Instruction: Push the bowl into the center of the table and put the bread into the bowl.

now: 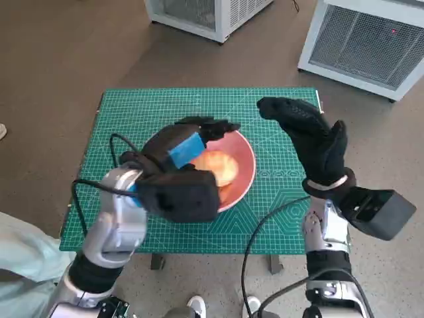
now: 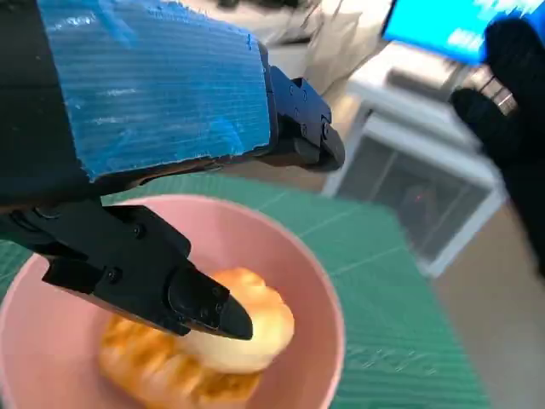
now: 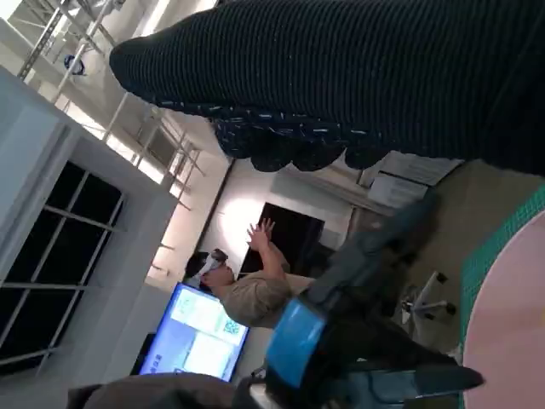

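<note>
A pink bowl [image 1: 248, 165] stands near the middle of the green cutting mat [image 1: 132, 109]. The golden bread [image 1: 220, 167] lies inside it. My left hand [image 1: 189, 146] hovers over the bowl's near-left side, its fingers spread apart above the bread and holding nothing. In the left wrist view one black fingertip [image 2: 213, 311] hangs just over the bread [image 2: 238, 341] in the bowl [image 2: 319, 281]. My gloved right hand [image 1: 311, 136] is raised to the right of the bowl, fingers spread, empty. The right wrist view shows the glove [image 3: 358, 77], the left hand [image 3: 341, 349] and the bowl's edge [image 3: 511, 315].
Two white ventilated cabinets [image 1: 199, 13] [image 1: 364, 40] stand on the floor behind the table. Black cables [image 1: 116, 149] loop by my left forearm. A pale cloth [image 1: 20, 245] lies at the lower left. A seated person [image 3: 255, 290] and a blue screen [image 3: 196, 336] show far off.
</note>
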Motion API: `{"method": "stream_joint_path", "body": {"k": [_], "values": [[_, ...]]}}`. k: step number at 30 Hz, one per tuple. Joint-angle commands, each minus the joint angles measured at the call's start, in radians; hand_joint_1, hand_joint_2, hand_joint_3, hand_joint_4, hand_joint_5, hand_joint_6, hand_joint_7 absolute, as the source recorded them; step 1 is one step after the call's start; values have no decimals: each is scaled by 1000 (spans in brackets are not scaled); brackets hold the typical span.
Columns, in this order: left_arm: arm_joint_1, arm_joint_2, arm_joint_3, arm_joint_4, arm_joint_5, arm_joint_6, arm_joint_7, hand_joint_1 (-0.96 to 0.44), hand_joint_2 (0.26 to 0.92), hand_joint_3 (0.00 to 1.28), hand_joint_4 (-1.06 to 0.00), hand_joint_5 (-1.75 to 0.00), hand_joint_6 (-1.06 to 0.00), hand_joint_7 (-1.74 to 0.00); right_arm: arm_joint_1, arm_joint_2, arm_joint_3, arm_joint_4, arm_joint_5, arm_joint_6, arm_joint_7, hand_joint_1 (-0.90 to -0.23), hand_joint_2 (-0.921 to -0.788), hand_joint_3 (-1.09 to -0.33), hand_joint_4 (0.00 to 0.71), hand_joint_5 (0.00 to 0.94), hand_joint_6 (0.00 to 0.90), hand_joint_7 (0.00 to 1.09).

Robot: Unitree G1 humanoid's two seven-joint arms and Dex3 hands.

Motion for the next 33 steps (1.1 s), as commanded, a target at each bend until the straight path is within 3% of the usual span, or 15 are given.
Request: {"method": "stream_joint_path", "body": {"k": [1,9,15,22,33], "values": [[48,-10,111,-49,-132,-67,35,-343,848,13,-6,0,-234,-3,8,3,4,-11,-2,20,-17,-725,-921,-734,183,0,-1,556],[99,-66,260,-17,-383,-213,88,-429,884,25,-27,-12,-235,-6,1,3,10,-28,-9,24,-35,-728,-921,-733,187,2,-1,558],[129,-105,338,62,-543,-391,110,-539,916,79,-82,-35,-271,-29,-6,2,21,-56,-28,26,-59,-727,-921,-737,187,2,-1,551],[157,-128,385,122,-652,-539,113,-680,921,246,-153,-54,-315,-66,-17,-4,35,-80,-49,25,-87,-722,-921,-743,185,1,-1,546],[171,-179,405,189,-786,-670,99,-740,921,355,-145,-24,-307,-76,-44,-14,43,-81,-92,14,-131,-715,-921,-752,182,0,-1,543]]}}
